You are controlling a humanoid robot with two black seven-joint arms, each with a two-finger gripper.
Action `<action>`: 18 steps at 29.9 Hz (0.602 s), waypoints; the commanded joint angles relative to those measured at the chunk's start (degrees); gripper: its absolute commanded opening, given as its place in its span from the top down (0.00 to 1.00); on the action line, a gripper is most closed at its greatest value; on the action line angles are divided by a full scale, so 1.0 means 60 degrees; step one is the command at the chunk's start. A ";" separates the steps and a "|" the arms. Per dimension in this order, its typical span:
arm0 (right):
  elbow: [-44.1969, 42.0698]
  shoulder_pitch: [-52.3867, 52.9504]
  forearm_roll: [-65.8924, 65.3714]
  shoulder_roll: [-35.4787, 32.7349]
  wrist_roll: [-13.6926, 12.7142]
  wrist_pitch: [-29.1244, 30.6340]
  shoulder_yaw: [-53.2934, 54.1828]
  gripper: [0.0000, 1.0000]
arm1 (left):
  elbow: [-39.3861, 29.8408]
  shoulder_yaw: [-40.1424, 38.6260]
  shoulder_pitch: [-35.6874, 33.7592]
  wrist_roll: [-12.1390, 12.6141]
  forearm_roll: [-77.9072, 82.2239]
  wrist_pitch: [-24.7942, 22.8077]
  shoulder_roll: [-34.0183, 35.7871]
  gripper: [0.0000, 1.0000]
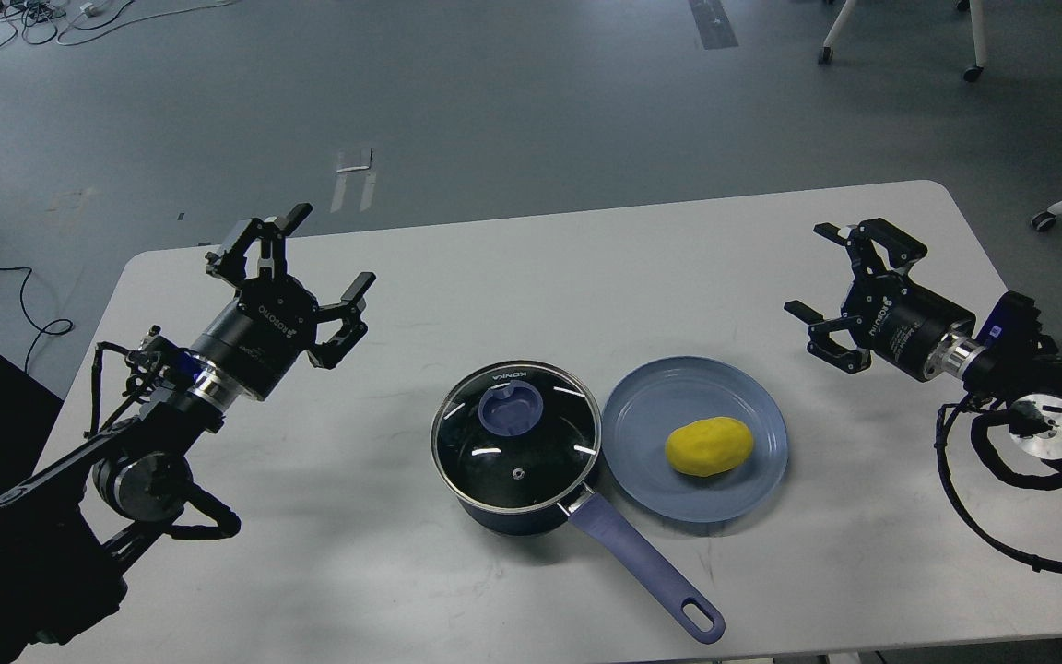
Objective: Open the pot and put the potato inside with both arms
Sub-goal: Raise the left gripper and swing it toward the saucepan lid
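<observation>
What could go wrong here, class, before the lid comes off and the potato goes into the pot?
1. The glass lid has only a small knob; the open left gripper might slip off it.
2. The pot touches the plate, so nudging one may shift the other.
3. The smooth potato could roll on the plate.

You see the pale grey counter (586,277) cut off at the bottom edge. The dark navy saucepan's (517,521) interior stays hidden under its glass lid (515,441).
</observation>
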 commanded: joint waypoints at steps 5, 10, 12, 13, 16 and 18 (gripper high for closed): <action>-0.0003 -0.0005 0.0001 -0.0011 0.0000 -0.0001 0.0001 0.00 | -0.0009 0.0025 0.0006 0.0000 0.0018 0.0008 -0.0010 0.02; -0.0003 -0.0005 0.0001 0.0018 0.0000 -0.0001 0.0001 0.00 | 0.0079 0.0010 -0.0110 0.0000 -0.0011 -0.0064 0.0180 0.02; -0.0003 -0.0005 0.0001 -0.0011 0.0000 -0.0001 -0.0013 0.00 | 0.0138 0.0010 -0.0155 0.0000 -0.0012 -0.0205 0.0501 0.02; -0.0003 -0.0005 0.0001 -0.0025 0.0000 -0.0001 -0.0013 0.00 | 0.0138 -0.0033 -0.0169 0.0000 0.0017 -0.0205 0.0778 0.02; 0.0011 -0.0005 0.0001 -0.0040 0.0000 -0.0001 -0.0013 0.00 | 0.0036 -0.0092 -0.0445 0.0000 0.0250 -0.0205 0.1160 0.02; 0.0012 -0.0005 0.0001 -0.0040 0.0000 -0.0001 -0.0013 0.00 | -0.0081 -0.0121 -0.0826 0.0000 0.1037 -0.0205 0.1497 0.02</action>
